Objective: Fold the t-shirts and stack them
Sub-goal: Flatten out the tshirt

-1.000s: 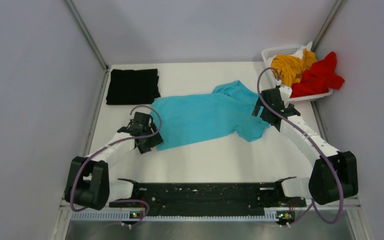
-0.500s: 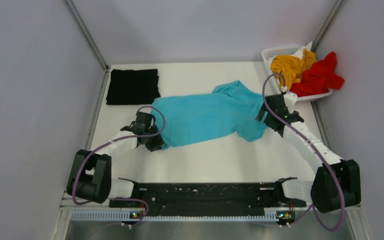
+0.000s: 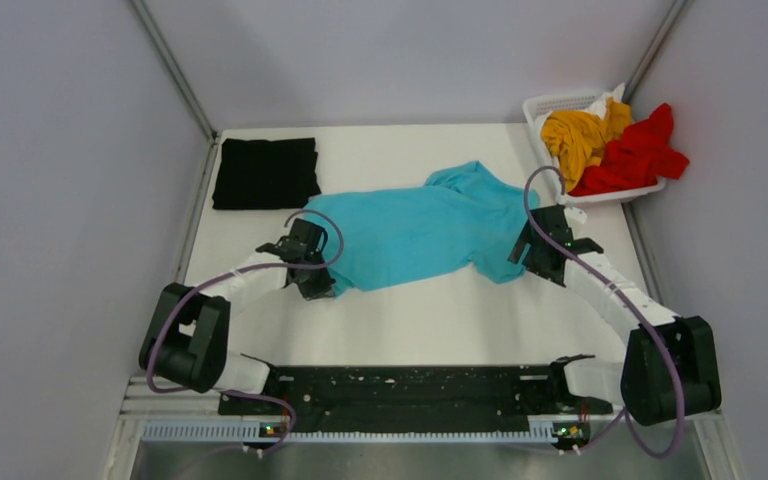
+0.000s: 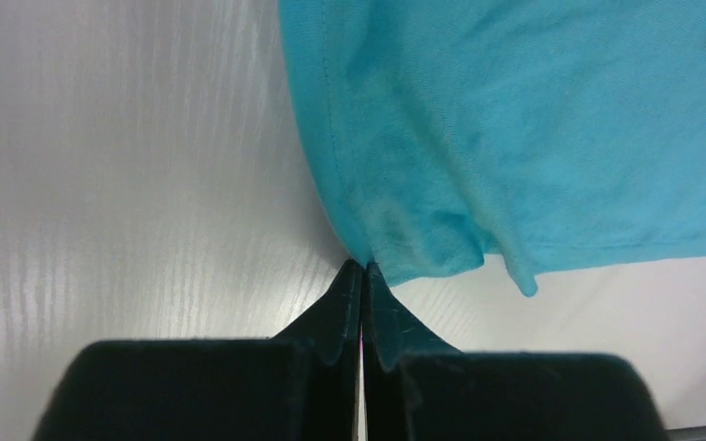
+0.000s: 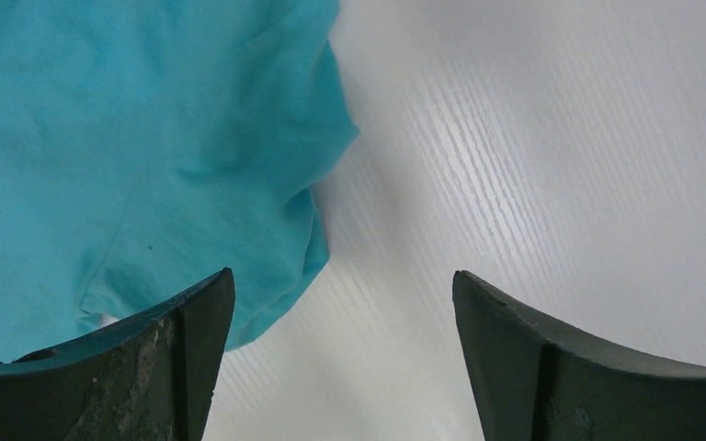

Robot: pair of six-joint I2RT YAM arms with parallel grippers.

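Note:
A turquoise t-shirt (image 3: 420,228) lies spread across the middle of the table. My left gripper (image 3: 322,287) is at its near left corner. In the left wrist view the gripper (image 4: 363,267) is shut, its tips pinching the puckered hem of the shirt (image 4: 515,119). My right gripper (image 3: 522,256) sits low at the shirt's right sleeve. In the right wrist view it (image 5: 342,276) stands open, the left finger (image 5: 193,340) over the sleeve (image 5: 147,138), the right finger over bare table. A folded black t-shirt (image 3: 265,172) lies at the back left. The mustard yellow (image 3: 578,135) and red (image 3: 640,150) t-shirts are bunched in the basket.
The white lattice basket (image 3: 548,103) stands at the back right corner against the wall. Grey walls close in the table on three sides. A black rail (image 3: 410,385) runs along the near edge between the arm bases.
The left gripper slid right to the shirt's corner and closed on the hem. The right gripper came nearer along the sleeve's edge and lower, its jaws narrowing slightly.

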